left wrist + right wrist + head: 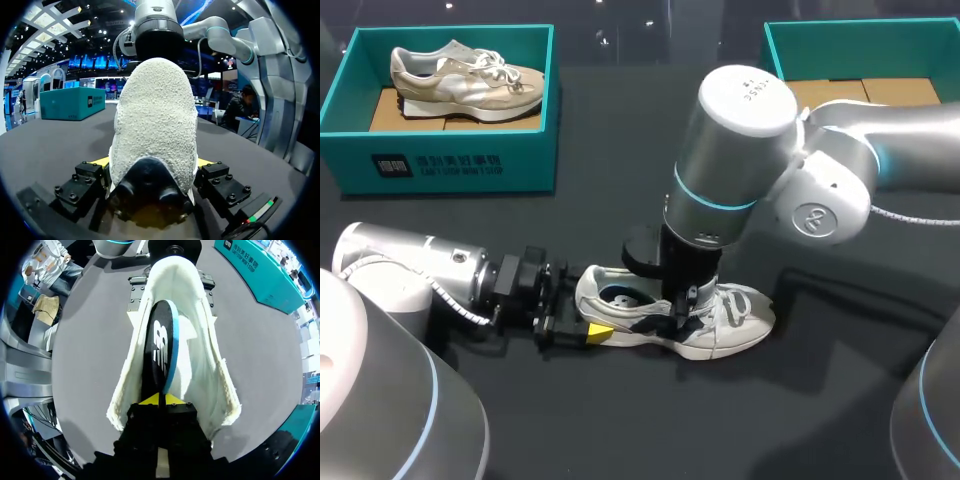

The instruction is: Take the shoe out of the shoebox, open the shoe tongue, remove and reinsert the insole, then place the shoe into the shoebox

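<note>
Now: shoe held at the heel, insole pinched from above.
The white shoe point(725, 325) is rested on the table point(620, 430), its heel clamped from both sides by the left claw point(154, 165). Directly under the right claw point(160, 400), the dark, blue-edged insole point(159, 340) is gripped between its closed tips, stood on edge in the shoe's opening.

Shoe point(155, 125) heel nubbly cloth; insole point(159, 345) smooth; table point(620, 420) matt; shoebox point(450, 160) matt card.

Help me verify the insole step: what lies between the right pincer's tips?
The right pincer clamps the black, blue-edged insole, on edge in the white fabric shoe; the right wrist view shows it.
</note>
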Robot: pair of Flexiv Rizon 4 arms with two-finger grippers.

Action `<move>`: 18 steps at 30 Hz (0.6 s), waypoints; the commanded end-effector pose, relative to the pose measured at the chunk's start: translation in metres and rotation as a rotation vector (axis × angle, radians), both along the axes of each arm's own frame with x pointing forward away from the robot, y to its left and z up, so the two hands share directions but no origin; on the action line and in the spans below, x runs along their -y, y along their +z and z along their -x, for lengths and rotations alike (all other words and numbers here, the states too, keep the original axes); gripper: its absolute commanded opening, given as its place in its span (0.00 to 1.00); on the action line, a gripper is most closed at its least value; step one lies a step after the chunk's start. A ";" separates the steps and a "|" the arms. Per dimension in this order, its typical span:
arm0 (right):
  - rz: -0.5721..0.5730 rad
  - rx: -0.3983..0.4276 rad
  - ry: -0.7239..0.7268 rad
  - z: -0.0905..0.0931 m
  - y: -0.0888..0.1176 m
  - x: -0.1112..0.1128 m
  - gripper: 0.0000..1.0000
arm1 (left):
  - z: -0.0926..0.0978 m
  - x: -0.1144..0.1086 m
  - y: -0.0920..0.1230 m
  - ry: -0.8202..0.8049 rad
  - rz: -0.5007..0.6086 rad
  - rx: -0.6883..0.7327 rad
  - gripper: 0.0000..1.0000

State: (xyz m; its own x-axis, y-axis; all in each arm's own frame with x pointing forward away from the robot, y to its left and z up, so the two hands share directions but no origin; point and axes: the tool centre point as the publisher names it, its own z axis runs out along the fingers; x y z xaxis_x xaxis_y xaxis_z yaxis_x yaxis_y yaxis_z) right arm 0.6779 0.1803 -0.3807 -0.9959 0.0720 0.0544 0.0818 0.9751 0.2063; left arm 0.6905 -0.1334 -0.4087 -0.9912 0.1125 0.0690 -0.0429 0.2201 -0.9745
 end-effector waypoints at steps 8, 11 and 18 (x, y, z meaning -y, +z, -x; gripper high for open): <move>-0.107 0.042 0.059 -0.003 0.015 0.013 0.00 | -0.001 0.000 -0.001 0.001 -0.001 0.000 0.00; -0.140 0.062 0.107 -0.005 0.020 0.013 0.00 | -0.001 0.000 -0.001 0.001 -0.001 0.000 0.00; -0.178 0.080 0.189 -0.009 0.031 0.012 0.00 | -0.001 0.000 -0.001 0.001 -0.001 0.000 0.00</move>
State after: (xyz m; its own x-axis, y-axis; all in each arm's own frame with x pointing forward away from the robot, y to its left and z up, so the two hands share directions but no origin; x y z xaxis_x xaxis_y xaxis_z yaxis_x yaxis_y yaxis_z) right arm 0.6888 0.1751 -0.3535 -0.9935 -0.1099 -0.0307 -0.1136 0.9284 0.3537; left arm 0.6910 -0.1333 -0.4088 -0.9913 0.1119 0.0694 -0.0433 0.2206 -0.9744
